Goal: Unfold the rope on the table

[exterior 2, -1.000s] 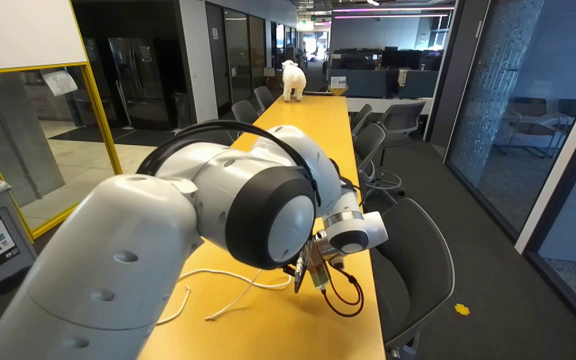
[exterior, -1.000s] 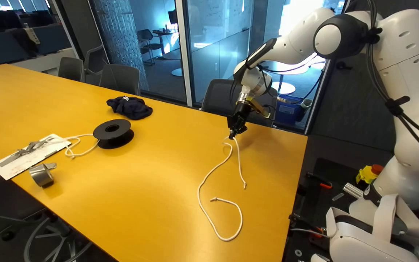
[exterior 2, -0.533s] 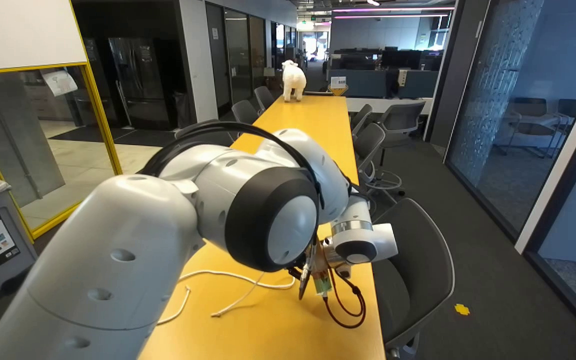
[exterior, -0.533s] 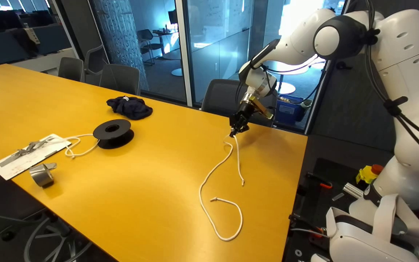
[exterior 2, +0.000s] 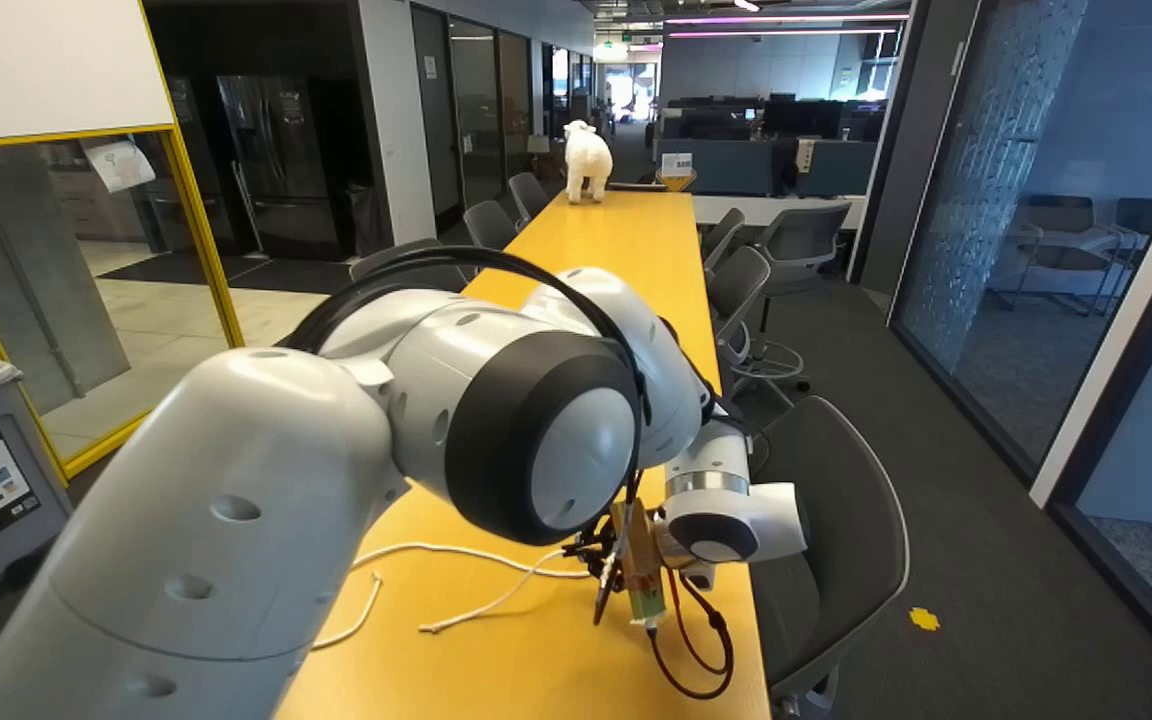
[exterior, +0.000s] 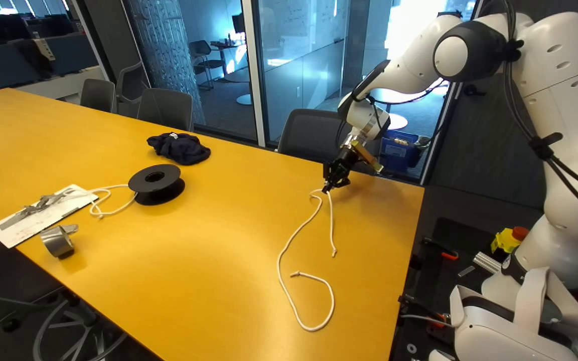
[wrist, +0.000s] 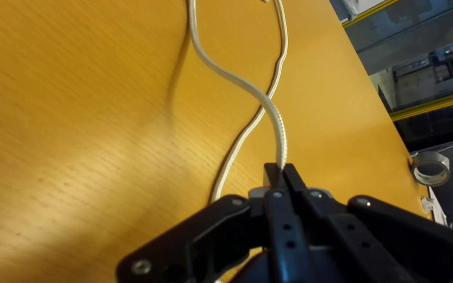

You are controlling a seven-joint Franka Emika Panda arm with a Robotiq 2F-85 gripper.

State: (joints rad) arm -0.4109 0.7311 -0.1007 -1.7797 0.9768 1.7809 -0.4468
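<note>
The fingers (wrist: 294,179) are pinching the rope (wrist: 242,83); in the wrist view it comes out between their tips, bends and runs up to the top edge. The shadow of this held stretch falls apart from it on the bench (exterior: 208,260). A second stretch lies below, and the held one passes in front of it.

In an exterior view, the arm (exterior: 409,67) reaches over one end of the bench, with the fingers tilted down near its long edge; their tips do not touch the surface. The rope leaves them on two sides. The short side runs almost straight to one end. The long side makes a small bend just beside the fingers, sweeps out in a wide curve, then turns back in a hook, its end lying inside that hook. In an exterior view, the arm hides part of this long side.

Well apart from the rope, a black spool (exterior: 168,183) lies flat, and a white cord (exterior: 116,211) loops beside it towards a flat white card (exterior: 63,208). Silver tape (exterior: 54,243) stands near the card, and a dark cloth (exterior: 181,149) lies crumpled beyond the spool.
</note>
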